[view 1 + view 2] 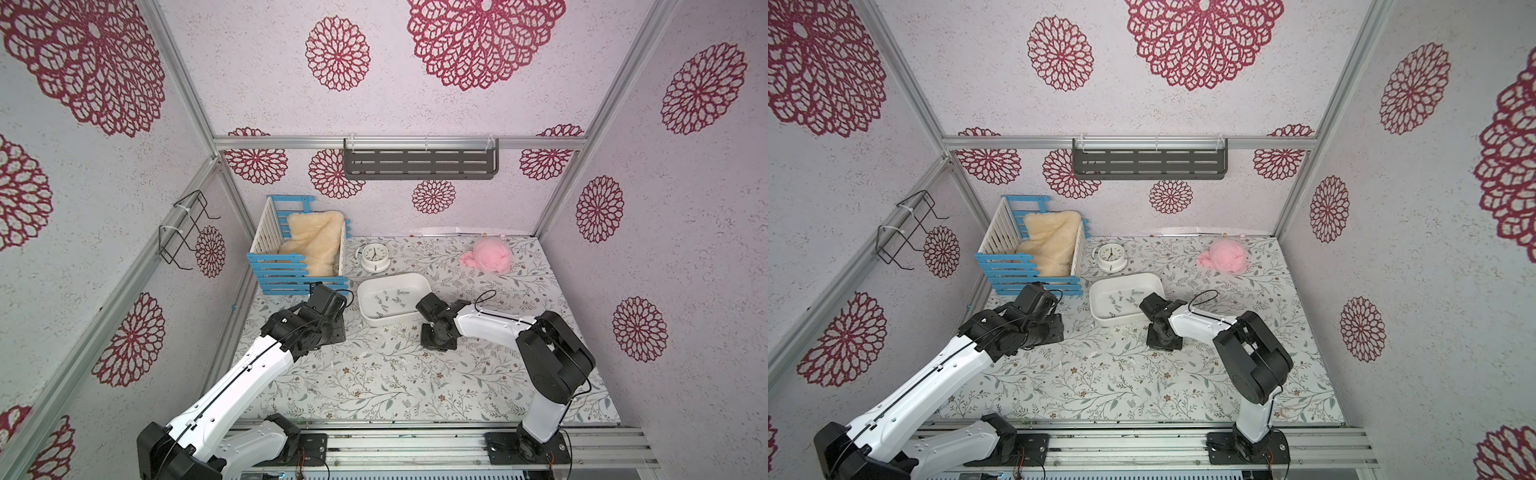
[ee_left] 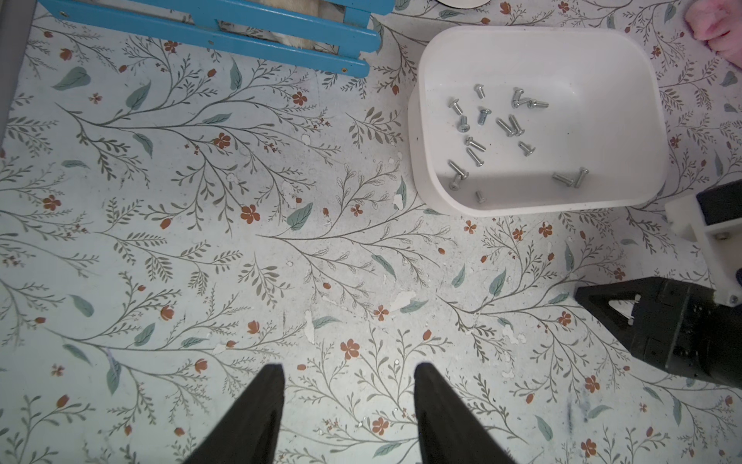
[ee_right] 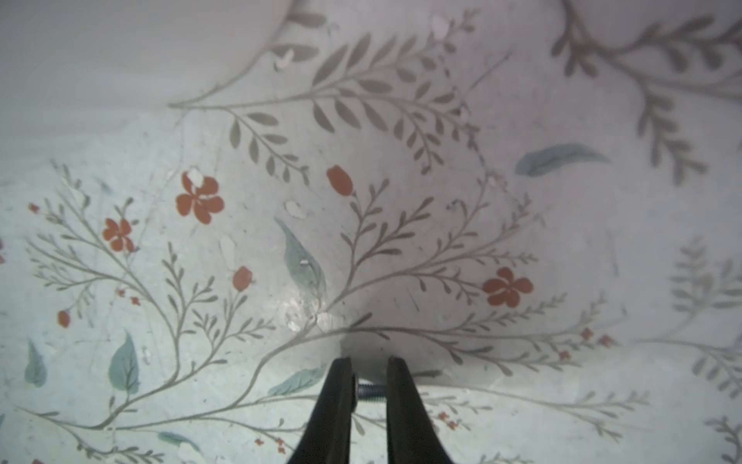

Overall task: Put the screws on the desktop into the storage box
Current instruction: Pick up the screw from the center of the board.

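The white storage box (image 1: 386,321) (image 1: 1121,319) (image 2: 522,205) sits mid-desktop (image 1: 374,374) with several silver screws (image 2: 482,132) (image 1: 390,297) scattered inside. My right gripper (image 3: 368,361) points down at the desktop just in front of the box's near right corner. It is shut on one small screw (image 3: 369,391), which lies crosswise between the fingers close to the surface. In the left wrist view the right gripper (image 2: 580,291) shows as a black wedge. My left gripper (image 2: 350,367) hangs open and empty over bare desktop, left of the box.
A blue-and-white slatted crate (image 1: 299,257) holding a cream fleece stands at the back left. A round white clock (image 1: 374,257) lies behind the box and a pink cloth (image 1: 486,255) at the back right. A grey shelf (image 1: 419,164) hangs on the back wall.
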Robot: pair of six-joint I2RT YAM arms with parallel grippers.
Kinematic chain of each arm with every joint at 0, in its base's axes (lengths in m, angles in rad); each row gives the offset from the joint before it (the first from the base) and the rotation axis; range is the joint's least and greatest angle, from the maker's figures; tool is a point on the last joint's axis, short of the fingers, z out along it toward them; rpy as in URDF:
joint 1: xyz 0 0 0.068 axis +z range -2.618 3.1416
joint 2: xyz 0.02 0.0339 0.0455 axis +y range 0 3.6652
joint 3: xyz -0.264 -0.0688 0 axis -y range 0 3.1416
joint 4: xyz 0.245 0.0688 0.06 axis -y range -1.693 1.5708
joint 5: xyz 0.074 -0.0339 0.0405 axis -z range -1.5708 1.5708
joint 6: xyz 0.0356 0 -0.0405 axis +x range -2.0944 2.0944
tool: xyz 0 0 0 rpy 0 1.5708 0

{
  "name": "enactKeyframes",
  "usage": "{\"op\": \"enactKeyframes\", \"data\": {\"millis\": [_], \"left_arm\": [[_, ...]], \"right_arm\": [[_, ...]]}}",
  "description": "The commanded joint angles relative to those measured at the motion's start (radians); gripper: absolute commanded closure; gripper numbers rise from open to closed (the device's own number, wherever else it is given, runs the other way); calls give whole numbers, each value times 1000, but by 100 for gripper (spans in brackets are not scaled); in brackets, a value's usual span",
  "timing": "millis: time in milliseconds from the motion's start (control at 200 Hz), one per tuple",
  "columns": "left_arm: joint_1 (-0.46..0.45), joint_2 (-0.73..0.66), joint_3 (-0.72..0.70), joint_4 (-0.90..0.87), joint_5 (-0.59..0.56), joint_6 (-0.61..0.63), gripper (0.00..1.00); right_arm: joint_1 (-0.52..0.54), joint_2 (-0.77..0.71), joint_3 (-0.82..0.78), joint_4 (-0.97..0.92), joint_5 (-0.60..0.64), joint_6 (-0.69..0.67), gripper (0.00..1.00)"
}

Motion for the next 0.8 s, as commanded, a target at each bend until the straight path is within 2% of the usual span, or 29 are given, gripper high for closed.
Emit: {"op": "enactKeyframes", "data": {"millis": [0,365,600,795], "left_arm": [[4,-9,-3,13,-1,-3,43],[4,-7,3,13,-1,1,42],[4,-12,5,12,-1,-1,43],[4,-22,2,13,-1,0,43]], "right_arm": [[12,-37,53,-83,15,-4,86],[24,-72,170,-164,26,-7,86],[26,-21,413,-260,49,-41,86],[25,125,658,-322,66,-78,86]]}}
